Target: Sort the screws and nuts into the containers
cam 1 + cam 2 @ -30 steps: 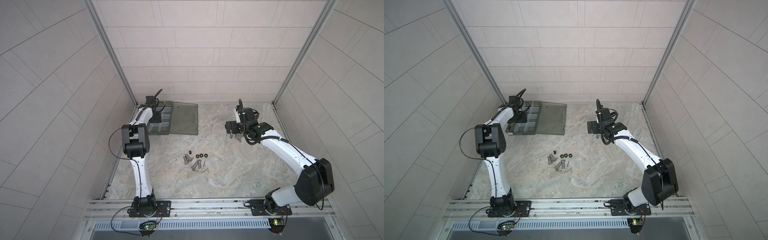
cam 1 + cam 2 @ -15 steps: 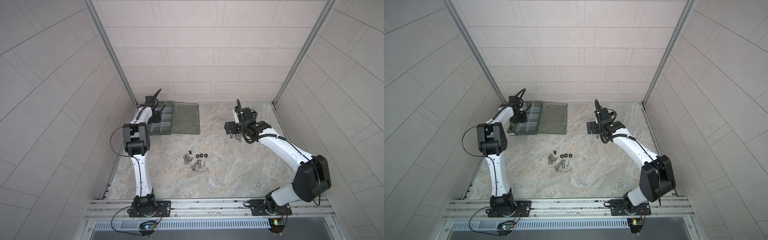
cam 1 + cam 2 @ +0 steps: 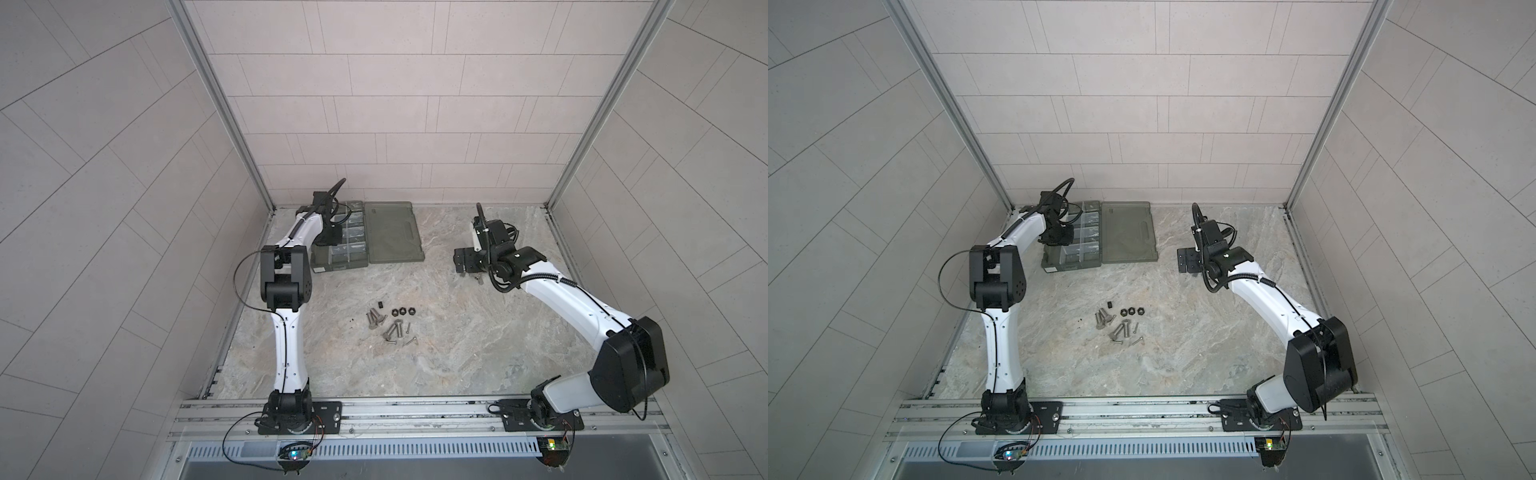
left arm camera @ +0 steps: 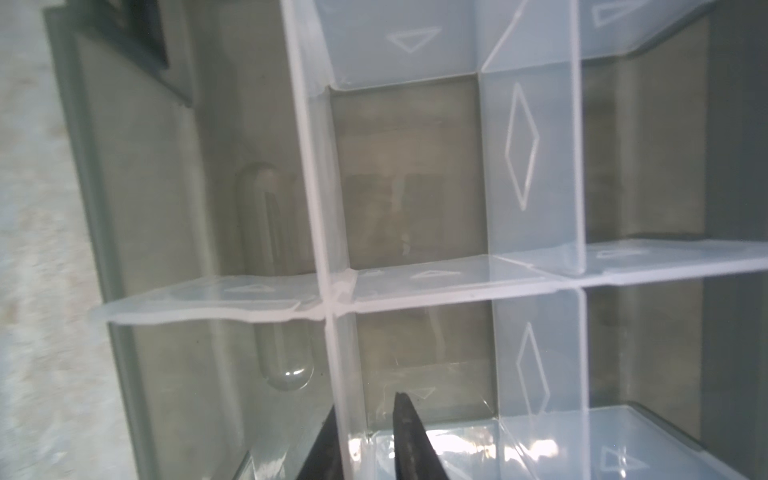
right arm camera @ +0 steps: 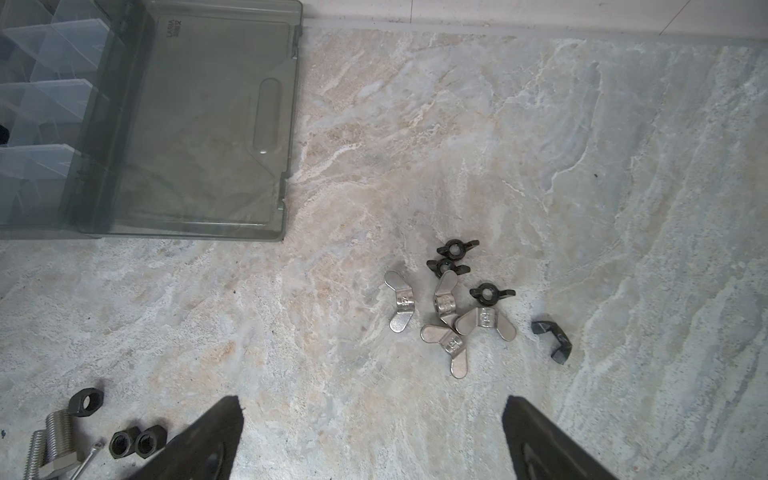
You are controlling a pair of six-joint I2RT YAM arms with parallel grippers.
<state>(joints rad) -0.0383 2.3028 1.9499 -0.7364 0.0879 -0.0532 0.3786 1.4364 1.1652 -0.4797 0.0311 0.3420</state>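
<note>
Left fingers (image 4: 409, 436) narrowly straddle a divider (image 4: 320, 208); right fingers (image 5: 216, 436) spread wide, empty.

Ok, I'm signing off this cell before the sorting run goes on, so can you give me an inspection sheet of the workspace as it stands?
Surface: marbled tabletop, no spills seen.
Job's things: screws and four black hex nuts lie loose mid-table. The organiser case is open at the far left, with its lid flat beside it.
Clutter: silver and black wing nuts lie on the table ahead of the right hand.
Hands: the left hand has its fingertips either side of a case divider, grip unclear. The right hand is open and empty.
Cables: black cable loops hang off both arms.
Surroundings: pale tiled walls, and a metal rail at the front.
</note>
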